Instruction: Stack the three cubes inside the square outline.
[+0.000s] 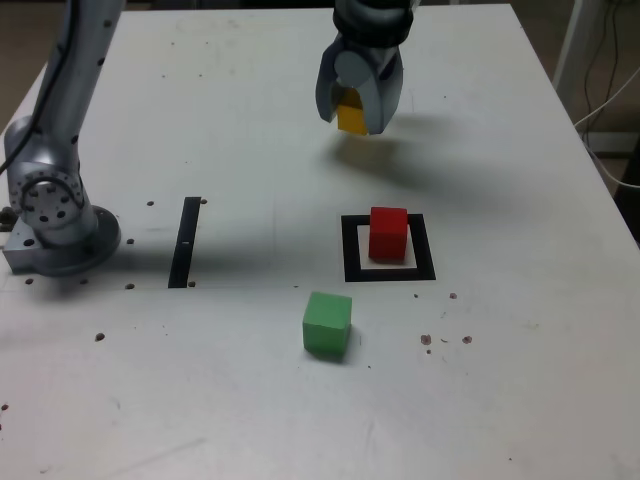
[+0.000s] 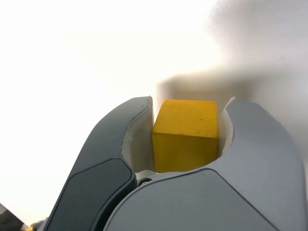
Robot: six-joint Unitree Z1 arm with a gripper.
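Green cube (image 1: 327, 323): nearest the camera in the exterior view; rests on the white table (image 1: 230, 120), apart from the square outline and toward its near-left corner in that view; untouched.
Square outline (image 1: 390, 249): thick black frame with a white centre, lying flat on the table.
Red cube (image 1: 388, 232): sits inside the outline, set toward its far side; forms layer 1 of the stack.
Yellow cube (image 2: 186, 134): held off the table, beyond the outline in the exterior view, with its shadow falling on the table beneath.
Gripper (image 1: 357, 103): jaws clamped on 2 opposite faces of the yellow cube; the wrist view shows both inner pads flush against it.
Handling: the cubes look rigid, light and smooth-faced; a grip across 2 parallel side faces, near mid-height, should hold without slip.
Progress: judged as 1 of 3 placed; the yellow cube probably goes on the red next.
Black strip (image 1: 185, 241): narrow line at the exterior view's left; not the target.
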